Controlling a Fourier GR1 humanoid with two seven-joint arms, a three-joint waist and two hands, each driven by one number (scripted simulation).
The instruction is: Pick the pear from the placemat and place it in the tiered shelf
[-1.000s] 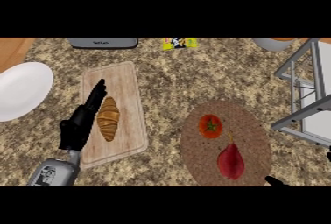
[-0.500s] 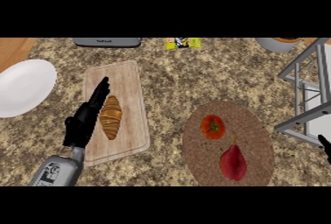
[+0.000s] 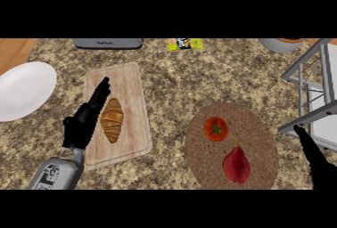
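Note:
A dark red pear (image 3: 236,165) lies on the near part of a round brown woven placemat (image 3: 260,133), with a red tomato (image 3: 216,128) just beyond it. The grey metal tiered shelf (image 3: 310,87) stands at the right edge. My right hand (image 3: 316,162) rises from the lower right corner, fingers straight, to the right of the pear and apart from it. My left hand (image 3: 86,118) rests open over the left side of a wooden cutting board (image 3: 132,93), beside a croissant (image 3: 111,119).
A white plate (image 3: 23,90) sits at the far left. A grey appliance (image 3: 107,43), a yellow packet (image 3: 185,43) and a grey bowl (image 3: 283,44) line the back edge. Bare speckled counter lies between board and placemat.
My right hand has come up into view from the lower right corner, reaching further along the placemat's right side. The left hand, pear and tomato have stayed in place.

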